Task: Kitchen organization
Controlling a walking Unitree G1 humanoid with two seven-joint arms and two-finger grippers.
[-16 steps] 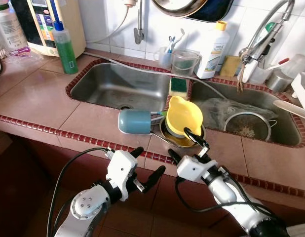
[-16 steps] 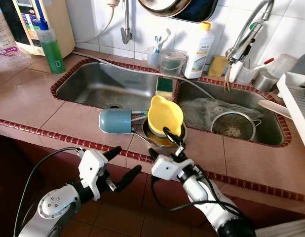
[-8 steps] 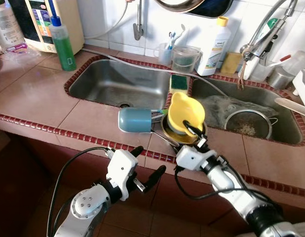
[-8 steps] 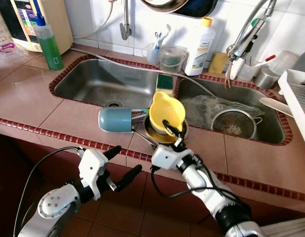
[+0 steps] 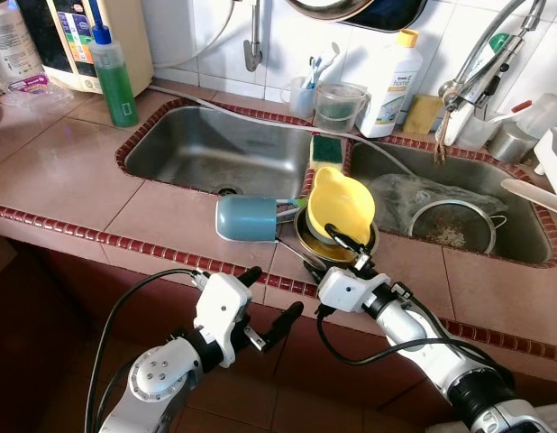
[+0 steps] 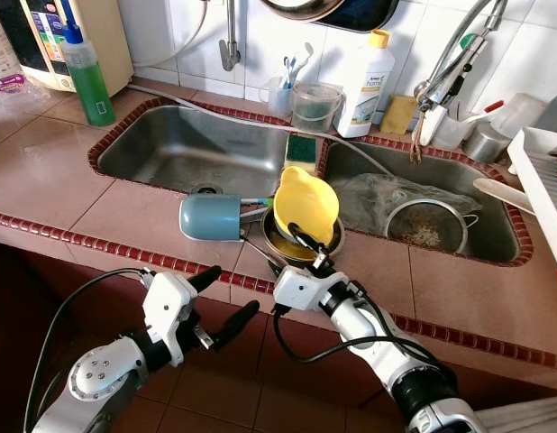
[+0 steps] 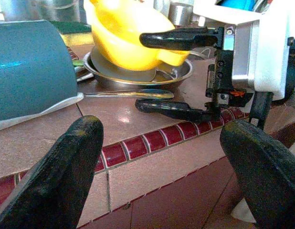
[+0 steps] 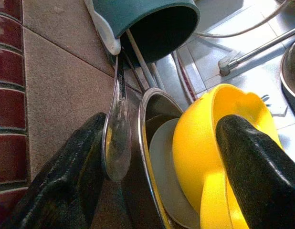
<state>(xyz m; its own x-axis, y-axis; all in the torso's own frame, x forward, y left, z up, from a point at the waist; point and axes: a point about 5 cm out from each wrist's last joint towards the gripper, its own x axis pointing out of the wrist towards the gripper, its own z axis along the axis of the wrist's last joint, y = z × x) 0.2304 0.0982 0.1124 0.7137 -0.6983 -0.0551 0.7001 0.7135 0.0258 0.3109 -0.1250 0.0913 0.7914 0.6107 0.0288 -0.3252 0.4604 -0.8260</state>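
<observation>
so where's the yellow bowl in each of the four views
Left eye view: yellow bowl at centre, tilted in the steel bowl on the counter's front strip, right of the teal cup.
Right eye view: same spot, just right of centre.
Left wrist view: top middle, behind the right claw.
Right wrist view: lower right, between the fingers.
Shared landmark: the teal cup lying on its side beside it.

No text can be read with certainty. Printed labels are seen on the white bottle [image 5: 390, 83], the green bottle [image 5: 115, 79] and the cream appliance [image 5: 87, 38], all too small to decipher.
</observation>
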